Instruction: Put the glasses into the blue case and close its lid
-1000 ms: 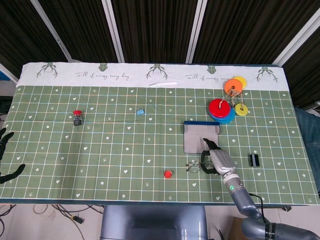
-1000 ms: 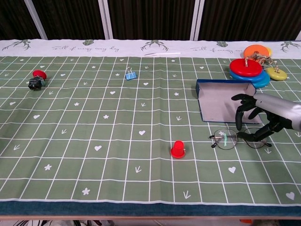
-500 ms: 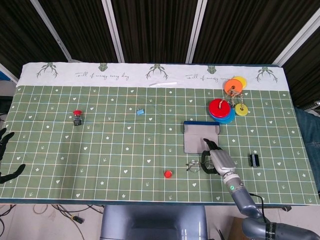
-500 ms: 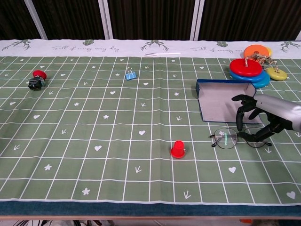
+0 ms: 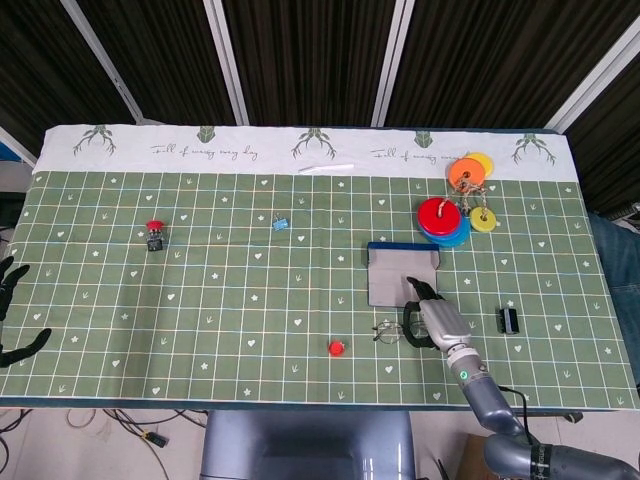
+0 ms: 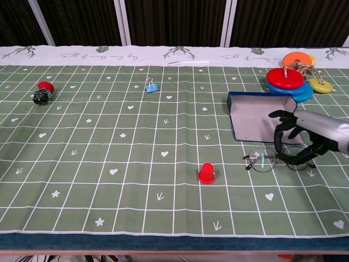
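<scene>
Right hand (image 6: 299,143) curled over the right half of the glasses (image 6: 271,160), fingers bent around the frame; a firm grip cannot be confirmed. Lying flat on the tabletop (image 6: 109,153) just in front of the open blue case (image 6: 256,121). Probably light, thin-wired, easily bent, lenses slippery: best pinched at bridge or rim. Left hand (image 5: 12,300) at table edge, spread, empty.

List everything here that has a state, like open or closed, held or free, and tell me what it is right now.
blue case: open, empty, lid up.
glasses: folded, on the mat in front of the case.
right hand: fingers curled around the glasses.
left hand: at the table's edge, fingers spread, holding nothing.
binder clip: lying free.
</scene>
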Tool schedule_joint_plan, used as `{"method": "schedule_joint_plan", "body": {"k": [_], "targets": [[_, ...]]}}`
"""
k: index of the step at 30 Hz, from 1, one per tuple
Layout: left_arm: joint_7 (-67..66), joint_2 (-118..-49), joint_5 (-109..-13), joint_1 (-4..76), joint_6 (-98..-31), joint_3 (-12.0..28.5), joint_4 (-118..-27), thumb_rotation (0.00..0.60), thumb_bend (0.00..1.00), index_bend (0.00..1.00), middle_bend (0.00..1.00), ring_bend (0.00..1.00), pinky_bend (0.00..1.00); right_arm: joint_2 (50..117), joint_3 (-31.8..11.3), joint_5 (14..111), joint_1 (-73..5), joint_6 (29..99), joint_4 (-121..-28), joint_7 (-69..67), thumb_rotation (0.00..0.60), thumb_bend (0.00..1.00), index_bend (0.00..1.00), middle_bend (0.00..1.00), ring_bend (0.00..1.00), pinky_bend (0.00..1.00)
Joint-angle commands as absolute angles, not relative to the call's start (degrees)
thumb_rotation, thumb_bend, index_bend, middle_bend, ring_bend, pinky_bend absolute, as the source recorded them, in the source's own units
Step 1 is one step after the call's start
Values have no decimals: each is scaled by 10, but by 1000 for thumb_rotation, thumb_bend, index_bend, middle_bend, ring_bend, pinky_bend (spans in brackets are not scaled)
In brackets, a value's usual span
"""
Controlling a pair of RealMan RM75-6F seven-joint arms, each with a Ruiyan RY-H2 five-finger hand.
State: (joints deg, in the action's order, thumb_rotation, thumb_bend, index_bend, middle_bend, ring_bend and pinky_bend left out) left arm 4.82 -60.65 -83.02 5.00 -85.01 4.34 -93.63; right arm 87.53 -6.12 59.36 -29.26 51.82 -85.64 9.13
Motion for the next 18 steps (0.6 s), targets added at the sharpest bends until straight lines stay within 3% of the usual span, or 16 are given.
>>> {"method": "schedule_joint_plan", "body": {"k": [1,18], "targets": [[48,-607,-831,50,-850,43,-937,600,216,100,0,0,0,875,-62,593,-293,518,-857,91,600,503,620,1,63,213],[52,-606,-831,49,-852,44,-938,600,216,102,0,0,0,851,-92,601,-317,506,-877,77,600,560,642,1,63,205]]}}
